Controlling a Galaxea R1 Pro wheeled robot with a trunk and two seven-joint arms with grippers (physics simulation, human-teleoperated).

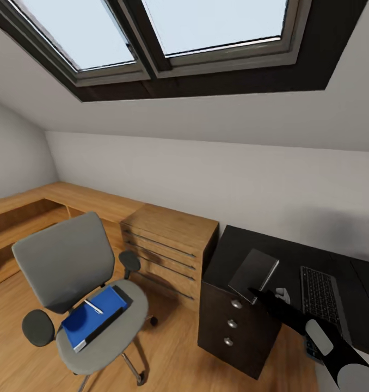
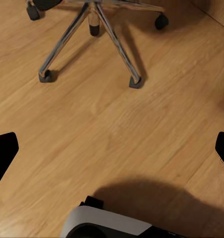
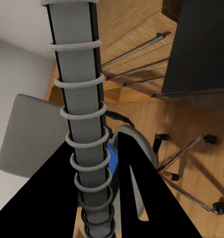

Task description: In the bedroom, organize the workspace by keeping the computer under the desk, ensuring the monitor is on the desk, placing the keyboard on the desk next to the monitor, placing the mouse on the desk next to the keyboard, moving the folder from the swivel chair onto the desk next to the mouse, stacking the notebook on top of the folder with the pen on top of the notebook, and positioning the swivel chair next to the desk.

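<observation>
Sloped-ceiling bedroom, oak floor: I see the right tool (image 1: pixel 256 294) clamped on the spiral-bound notebook (image 1: pixel 253 274), held above the desk (image 1: pixel 228 256) beside the keyboard (image 1: pixel 319 296). Left tool (image 2: pixel 112 148) spread wide over bare floor. Folder (image 1: pixel 93 317) lies on the swivel chair (image 1: pixel 65 261), pen (image 1: pixel 93 306) on top.

Attic home office: skylights (image 1: pixel 152 32), desk (image 1: pixel 293 256), swivel chair (image 1: pixel 70 272).

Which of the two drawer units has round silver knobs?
The dark three-drawer unit under the black desk, nearest the right gripper. The oak chest beside it has long bar handles instead.
</observation>
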